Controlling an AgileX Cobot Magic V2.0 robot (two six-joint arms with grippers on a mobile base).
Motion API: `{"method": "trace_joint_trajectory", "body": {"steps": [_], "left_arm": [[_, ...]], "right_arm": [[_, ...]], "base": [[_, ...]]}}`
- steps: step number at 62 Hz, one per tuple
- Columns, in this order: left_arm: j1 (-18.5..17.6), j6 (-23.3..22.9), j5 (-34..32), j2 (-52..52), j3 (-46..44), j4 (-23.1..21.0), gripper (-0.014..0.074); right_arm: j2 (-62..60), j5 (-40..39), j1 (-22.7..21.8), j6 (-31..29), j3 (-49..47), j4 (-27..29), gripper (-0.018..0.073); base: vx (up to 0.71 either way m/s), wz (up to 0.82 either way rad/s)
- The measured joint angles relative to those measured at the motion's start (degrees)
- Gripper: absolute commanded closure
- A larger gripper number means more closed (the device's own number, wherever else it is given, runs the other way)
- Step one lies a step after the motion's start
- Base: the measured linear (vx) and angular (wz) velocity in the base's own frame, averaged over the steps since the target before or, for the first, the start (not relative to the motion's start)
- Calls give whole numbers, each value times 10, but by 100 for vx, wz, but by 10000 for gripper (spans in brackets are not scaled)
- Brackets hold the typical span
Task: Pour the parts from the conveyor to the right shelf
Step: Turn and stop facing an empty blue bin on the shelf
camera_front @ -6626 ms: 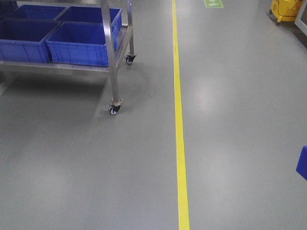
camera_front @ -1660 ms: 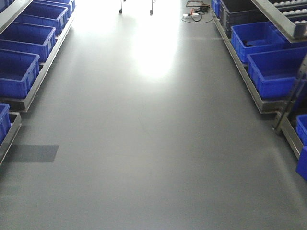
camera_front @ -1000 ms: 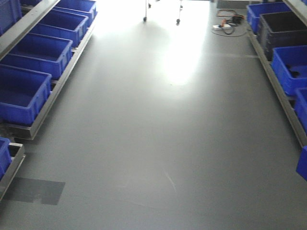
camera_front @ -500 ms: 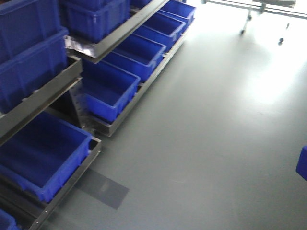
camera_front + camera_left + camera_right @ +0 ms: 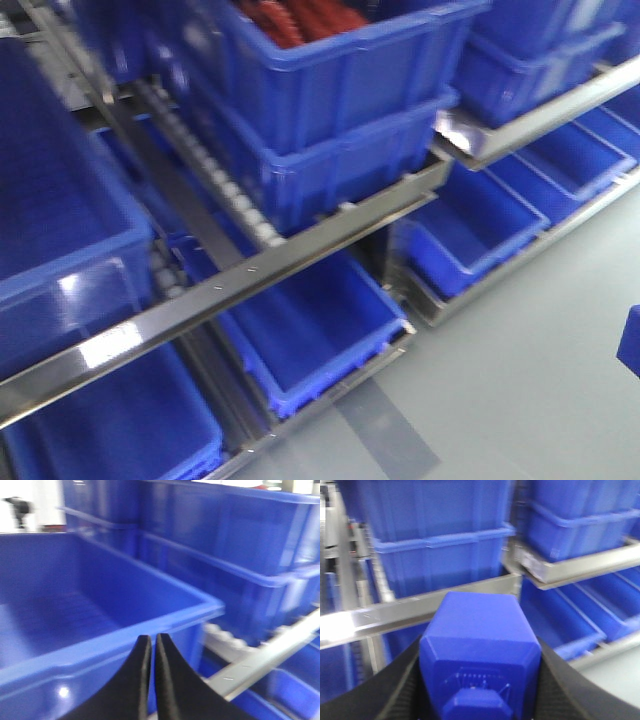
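Blue bins point(image 5: 330, 90) fill the front view, ranked on the right shelf point(image 5: 300, 255) beside roller lanes point(image 5: 235, 195). A blue corner at the right edge is probably the part point(image 5: 630, 352).

From the left wrist, the left gripper point(image 5: 152, 640) has its fingers pressed together on nothing, near a bin point(image 5: 115, 625).

From the right wrist, the right gripper point(image 5: 480, 652) clamps the part point(image 5: 480, 630), facing the shelf. It should clear the steel rail point(image 5: 395, 612) and sit over an open bin before tipping.

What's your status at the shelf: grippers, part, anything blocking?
Left gripper shut, empty, facing a blue bin. Right gripper shut on blue block, in front of the shelf. Nothing seen between them; views blurred.
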Motion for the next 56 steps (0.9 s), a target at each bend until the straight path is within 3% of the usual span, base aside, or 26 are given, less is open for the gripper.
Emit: {"method": "trace_joint_trajectory", "body": {"steps": [35,56], "left_arm": [[0,0,0,0,0,0,602],[0,0,0,0,0,0,602]], "right_arm": [[0,0,0,0,0,0,564],[0,0,0,0,0,0,564]], "base": [[16,67],[14,40]]}}
